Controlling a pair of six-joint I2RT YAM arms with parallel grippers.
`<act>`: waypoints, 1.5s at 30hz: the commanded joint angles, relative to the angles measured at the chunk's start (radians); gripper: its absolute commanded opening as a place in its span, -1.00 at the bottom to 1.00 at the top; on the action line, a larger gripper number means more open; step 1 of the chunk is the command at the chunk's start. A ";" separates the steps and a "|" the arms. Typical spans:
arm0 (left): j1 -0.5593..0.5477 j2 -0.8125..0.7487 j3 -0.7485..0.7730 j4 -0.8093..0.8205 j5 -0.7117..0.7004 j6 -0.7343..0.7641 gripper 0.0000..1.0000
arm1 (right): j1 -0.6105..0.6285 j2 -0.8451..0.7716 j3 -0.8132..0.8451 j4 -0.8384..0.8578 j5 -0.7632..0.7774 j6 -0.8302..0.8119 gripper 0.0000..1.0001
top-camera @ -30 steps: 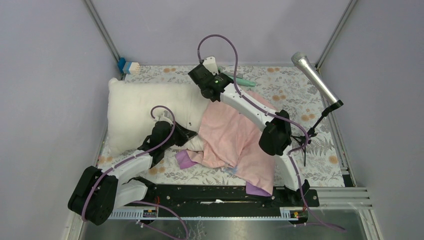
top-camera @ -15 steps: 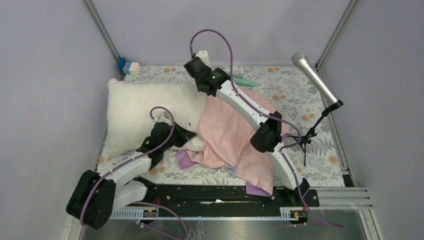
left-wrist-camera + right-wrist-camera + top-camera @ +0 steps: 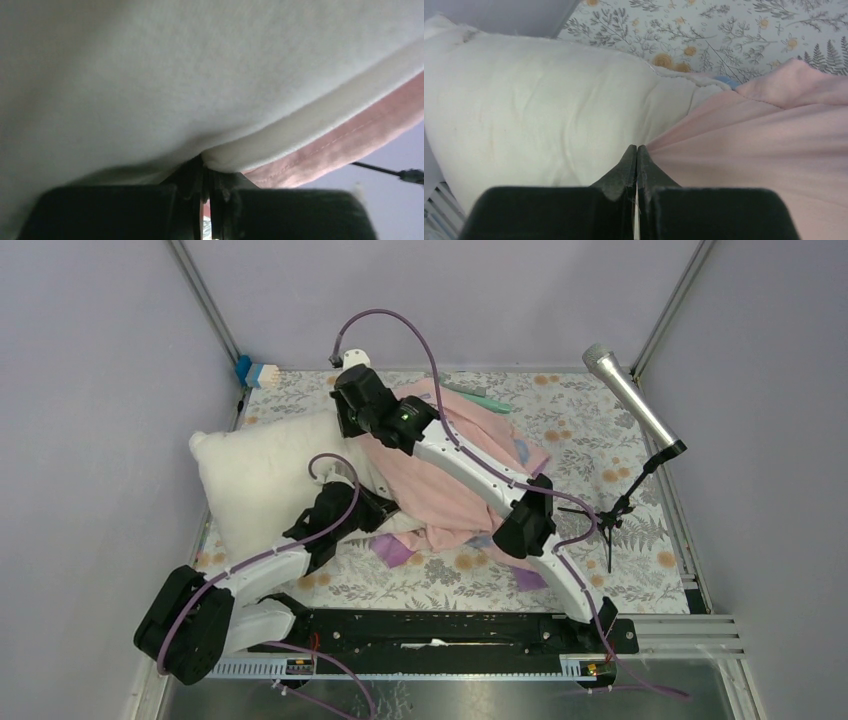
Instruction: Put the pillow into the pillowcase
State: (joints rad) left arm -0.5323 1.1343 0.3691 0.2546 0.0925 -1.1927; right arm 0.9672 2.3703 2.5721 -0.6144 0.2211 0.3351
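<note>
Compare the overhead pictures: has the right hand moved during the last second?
Yes. The right hand has shifted left, away from the microphone that stands fixed on the right, dragging the pillowcase along with it.

- At 3 o'clock, the end of the pillow (image 3: 255,475) is hidden under the pillowcase (image 3: 497,436).
- Left wrist view: pillow blurred, cut off at 9 and 12 o'clock.
- At 12 o'clock, a teal thing (image 3: 492,399), part-covered and too small to name.

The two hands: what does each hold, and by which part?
Left hand pinches the pillow by its seamed edge; right hand pinches the pillowcase by its edge beside the pillow.
</note>
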 commanded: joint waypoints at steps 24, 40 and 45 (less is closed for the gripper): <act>0.089 0.089 0.454 -0.300 0.122 0.206 0.24 | 0.044 -0.904 -1.287 0.298 0.210 0.205 0.27; 0.093 -0.207 0.555 -0.916 -0.587 0.521 0.98 | 0.047 -0.771 -1.454 0.450 0.390 0.146 0.34; 0.145 -0.060 0.485 -0.808 -0.613 0.502 0.98 | 0.047 -0.704 -1.430 0.444 0.456 0.104 0.34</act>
State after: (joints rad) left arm -0.4175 0.9810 0.8879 -0.6052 -0.4030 -0.7231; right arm 1.0080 1.6226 1.1015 -0.1959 0.5671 0.4850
